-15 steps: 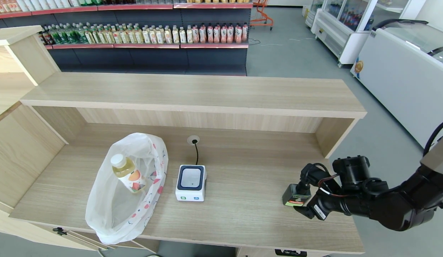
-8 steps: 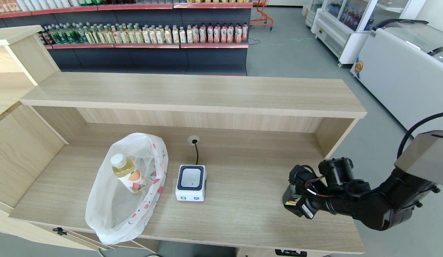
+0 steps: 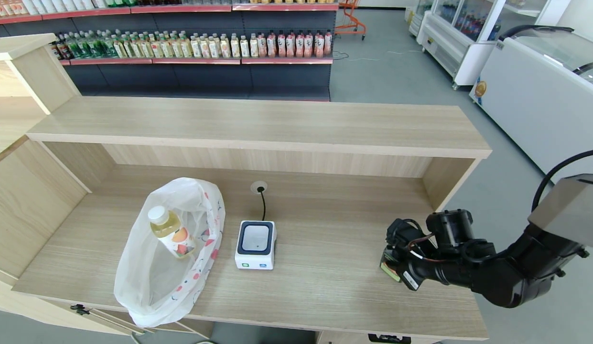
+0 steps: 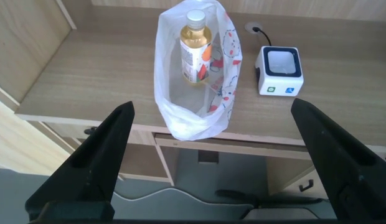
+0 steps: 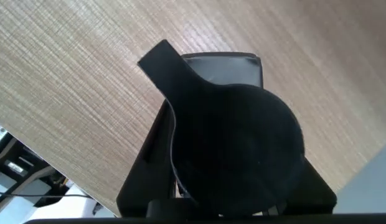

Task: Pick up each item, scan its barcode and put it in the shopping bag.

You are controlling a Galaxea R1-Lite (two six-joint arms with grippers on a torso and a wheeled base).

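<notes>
- My right gripper (image 3: 395, 262) is pinching a small dark item (image 3: 389, 268) low over the right end of the counter (image 3: 325, 291), well apart from the scanner (image 3: 255, 244). The item sits tilted in my jaws, so a quick swing across may let it swivel or slip out.
- In the right wrist view my own dark bulk hides the contact, so I cannot tell whether the item touches the wood. If it does, a sideways sweep will drag it and may twist it loose.
- I cannot see which face carries the barcode. If that face points away from the scanner's window, the scan will fail.
- The scanner looks light, and its cable (image 3: 263, 203) runs behind it. If I come in too low I may knock it askew.
- The shopping bag (image 3: 148, 291) is slumped at the left with a bottle (image 3: 171, 234) already inside, and its end hangs over the counter's front edge. An early release could miss the mouth or strike the bottle.
- My left gripper (image 4: 211, 112) is spread wide and empty, in front of the counter near the bag. If my right arm crosses to the bag, the two arms may get in each other's way.
</notes>
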